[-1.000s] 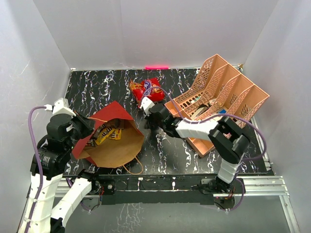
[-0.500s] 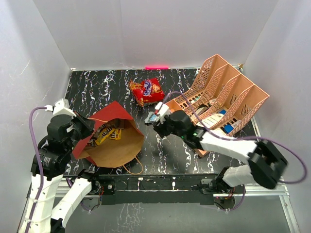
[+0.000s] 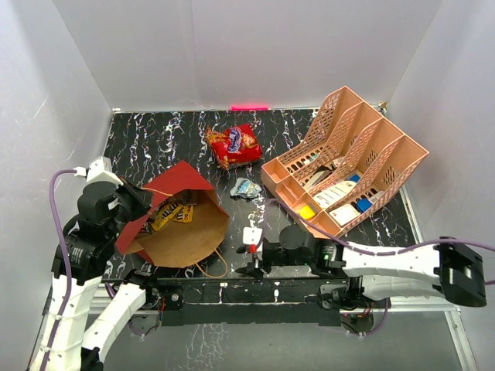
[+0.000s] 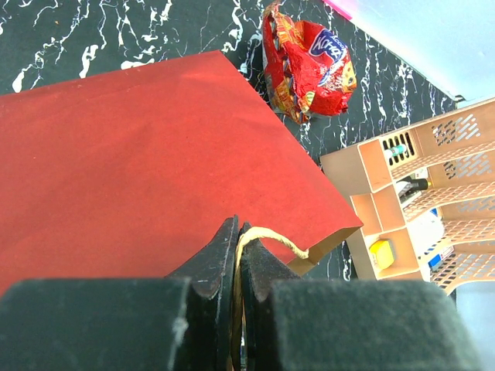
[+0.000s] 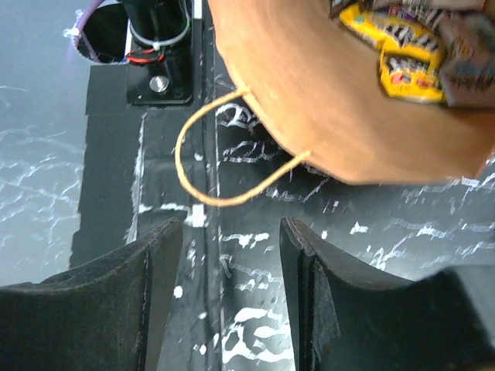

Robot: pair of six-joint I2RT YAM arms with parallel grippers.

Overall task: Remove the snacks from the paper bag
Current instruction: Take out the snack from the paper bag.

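The paper bag [image 3: 186, 232] lies on its side at the left, red outside [image 4: 155, 139], its brown mouth facing right. Yellow and brown candy packets [image 3: 172, 213] lie inside, and they also show in the right wrist view [image 5: 394, 46]. My left gripper [image 4: 238, 229] is shut on the bag's upper looped handle [image 4: 278, 238] and holds the top flap up. The red-orange chip bag [image 3: 233, 144] lies on the table behind the paper bag. A small crinkled packet [image 3: 246, 188] lies in front of it. My right gripper [image 3: 249, 259] is open and empty, low by the front edge, near the bag's lower handle [image 5: 209, 182].
A peach lattice organizer [image 3: 348, 166] with cards and a small yellow block stands at the right. White walls enclose the black marbled table [image 3: 155, 139]. The arms' base rail [image 3: 232, 294] runs along the near edge.
My right gripper opened and left the small packet on the table by the chip bag, then swung back down to the front edge beside the bag's mouth. The left arm stayed put.
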